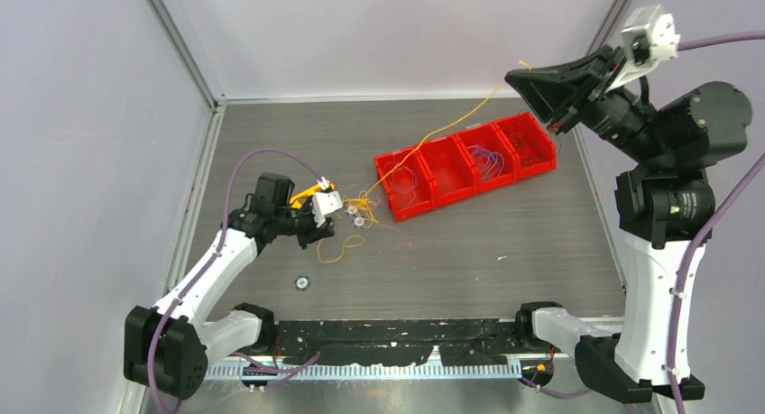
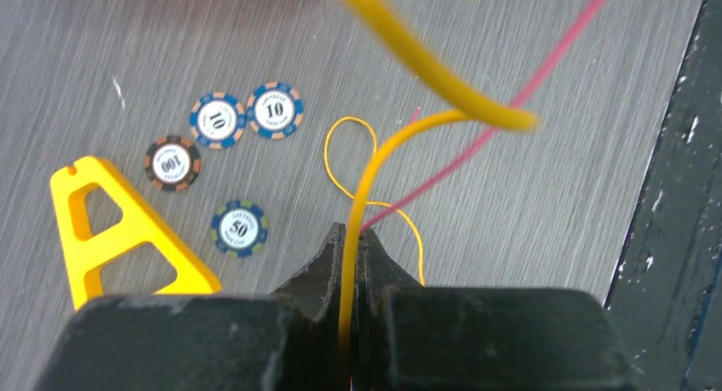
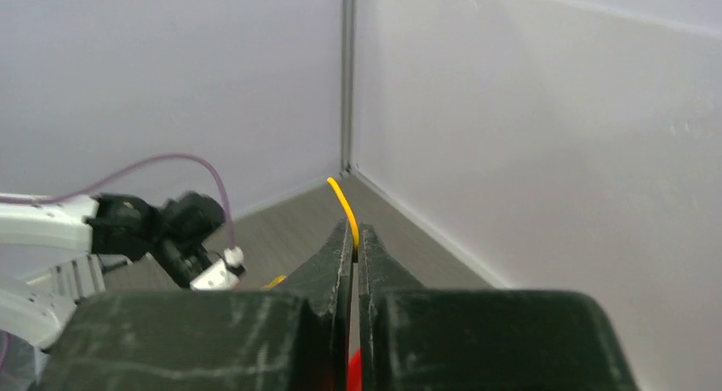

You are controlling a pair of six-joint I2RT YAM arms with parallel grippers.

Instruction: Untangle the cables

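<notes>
left tool [image 2: 350,233], right tool [image 3: 355,233], both pinching cables [image 2: 360,195]

Desk [image 1: 487,252]: grey wood-grain laminate look, matt, fine streaks. Yellow cable [image 2: 373,165]: smooth plastic sheath, slight sheen. Red cable [image 2: 528,89]: same smooth sheath. Left fingers [image 2: 326,273]: black plastic, matt, faintly scuffed. Chips [image 2: 274,110]: printed, smooth, plastic-looking. Yellow stand [image 2: 149,233]: matt plastic. Bins [image 1: 448,195]: red glossy plastic. Front strip [image 1: 397,331]: black, worn, white flecks. Walls [image 3: 553,152]: pale, smooth, matt.
</notes>
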